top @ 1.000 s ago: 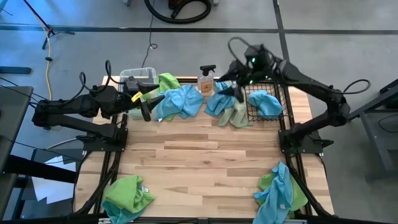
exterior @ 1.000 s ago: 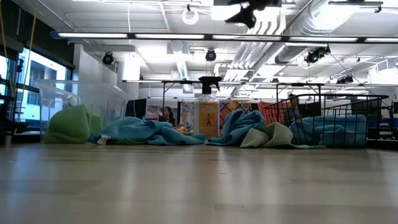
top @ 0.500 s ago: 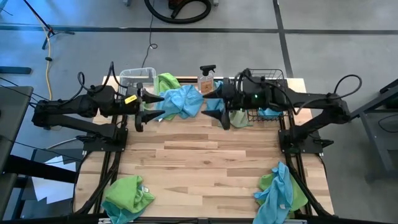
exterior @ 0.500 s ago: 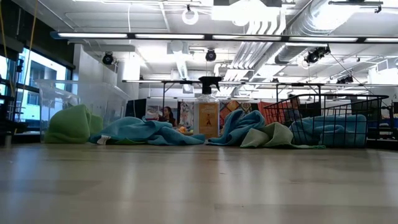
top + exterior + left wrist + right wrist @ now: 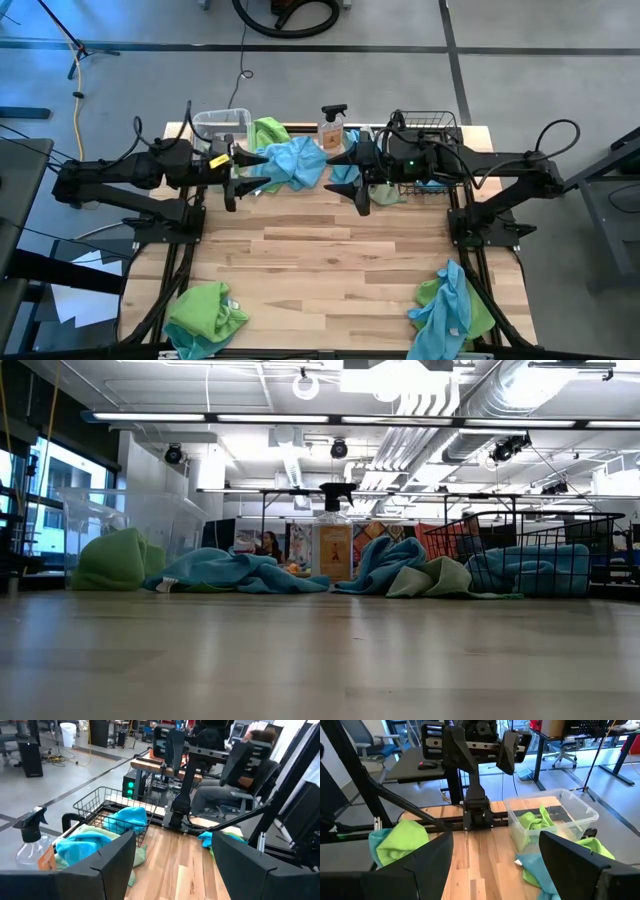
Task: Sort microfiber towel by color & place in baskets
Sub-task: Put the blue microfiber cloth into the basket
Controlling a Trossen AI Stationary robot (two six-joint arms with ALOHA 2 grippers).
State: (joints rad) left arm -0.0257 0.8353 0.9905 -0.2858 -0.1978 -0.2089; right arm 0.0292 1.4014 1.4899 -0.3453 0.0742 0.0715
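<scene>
Both grippers hover open above the table's far part, facing each other. My left gripper (image 5: 243, 175) (image 5: 172, 865) is next to a crumpled sky-blue towel pile (image 5: 290, 165) (image 5: 240, 572). My right gripper (image 5: 350, 178) (image 5: 495, 865) hangs over a blue and pale-green towel heap (image 5: 365, 172) (image 5: 420, 572). The clear tub (image 5: 220, 125) (image 5: 555, 820) holds a lime-green towel (image 5: 535, 820), and another green towel (image 5: 268, 132) lies beside it. The black wire basket (image 5: 428, 140) (image 5: 107, 807) holds a blue towel (image 5: 127, 817).
A spray bottle (image 5: 333, 125) (image 5: 335, 540) stands between the two towel heaps at the far edge. A green towel (image 5: 205, 315) lies at the near left corner, and a blue and green pile (image 5: 450, 310) at the near right corner. Bare wood (image 5: 320, 250) lies in the middle.
My right arm has swung up and out from above the wire basket and reached toward the table's left. Its gripper now hangs level over the blue and pale-green heap. The towels have stayed where they were.
</scene>
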